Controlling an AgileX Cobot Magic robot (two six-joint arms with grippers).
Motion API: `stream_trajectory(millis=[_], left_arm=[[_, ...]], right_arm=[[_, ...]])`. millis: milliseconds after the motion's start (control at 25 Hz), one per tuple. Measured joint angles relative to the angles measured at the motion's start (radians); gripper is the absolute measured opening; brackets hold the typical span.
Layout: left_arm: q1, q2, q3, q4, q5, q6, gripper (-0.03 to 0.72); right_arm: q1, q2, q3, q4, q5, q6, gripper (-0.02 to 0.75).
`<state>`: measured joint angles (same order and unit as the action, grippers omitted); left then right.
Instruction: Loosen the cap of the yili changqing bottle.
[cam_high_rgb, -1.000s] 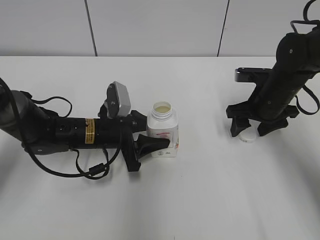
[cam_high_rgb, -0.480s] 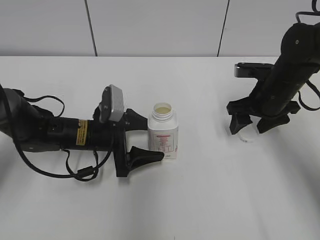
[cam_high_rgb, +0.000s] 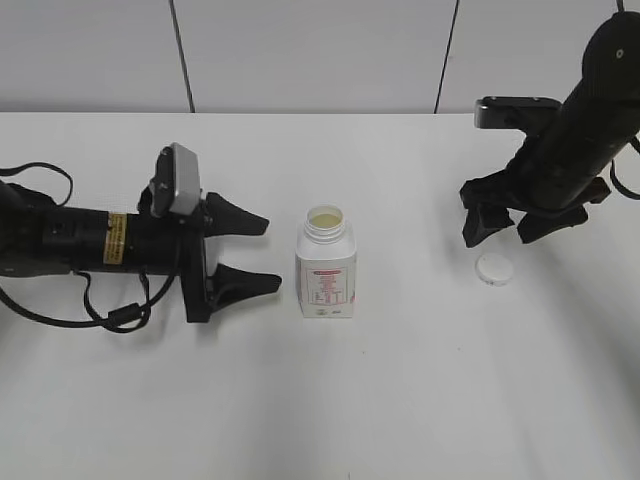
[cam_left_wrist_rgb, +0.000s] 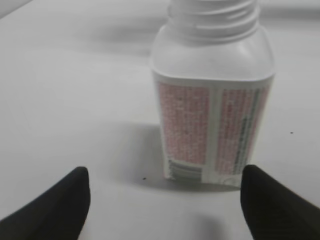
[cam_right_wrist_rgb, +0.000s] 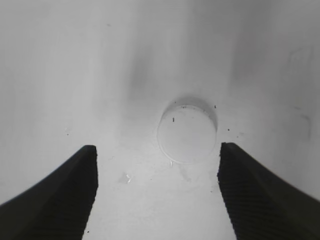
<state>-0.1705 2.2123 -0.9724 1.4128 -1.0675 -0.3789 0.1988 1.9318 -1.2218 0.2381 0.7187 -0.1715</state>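
Observation:
The yili changqing bottle (cam_high_rgb: 326, 265) stands upright mid-table, white with pink label print, its threaded neck open and uncapped; it also fills the left wrist view (cam_left_wrist_rgb: 212, 95). The white cap (cam_high_rgb: 494, 268) lies flat on the table to the right, apart from the bottle, and shows in the right wrist view (cam_right_wrist_rgb: 187, 133). My left gripper (cam_high_rgb: 258, 252) is open and empty, lying low to the left of the bottle, not touching it. My right gripper (cam_high_rgb: 512, 226) is open and empty, raised just above and behind the cap.
The white table (cam_high_rgb: 320, 400) meets a pale panelled wall (cam_high_rgb: 300, 50) at the back. Black cables (cam_high_rgb: 120, 312) trail beside the left arm near the table's left edge.
My left gripper let go of the bottle and drew back to the left. My right gripper rose away from the cap.

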Motion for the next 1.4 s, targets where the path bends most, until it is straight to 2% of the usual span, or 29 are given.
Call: stream_trajectory(millis=[240,400,560,800,1040,1280,1400], left_arm=[[0.071,-0.092,0.0,0.011,0.085,-0.026,0.565],[0.086,-0.177,0.0,-0.039,0.28,-0.029,0.55],[0.087,-0.255,0.0,-0.146,0.44,-0.03,0.527],[0.089,-0.329,0.0,-0.281,0.575,-0.033,0.512],[0.088,-0.391,0.0,-0.427,0.934,-0.036,0.512],[0.088,-0.395,0.0,-0.696,1.319,-0.032,0.505],[0.088,-0.395,0.0,-0.83,1.452,0.033,0.494]], right_arm=[[0.0,-0.031,0.0,0.001,0.01,-0.034,0.588],[0.0,-0.045,-0.01,-0.003,0.014,-0.045,0.588],[0.0,-0.05,-0.032,-0.004,0.014,-0.046,0.588],[0.0,-0.05,-0.055,-0.006,0.014,-0.046,0.588],[0.0,-0.05,-0.1,-0.009,0.035,-0.047,0.588],[0.0,-0.053,-0.137,-0.009,0.05,-0.049,0.588],[0.0,-0.053,-0.138,-0.009,0.057,-0.049,0.588]])
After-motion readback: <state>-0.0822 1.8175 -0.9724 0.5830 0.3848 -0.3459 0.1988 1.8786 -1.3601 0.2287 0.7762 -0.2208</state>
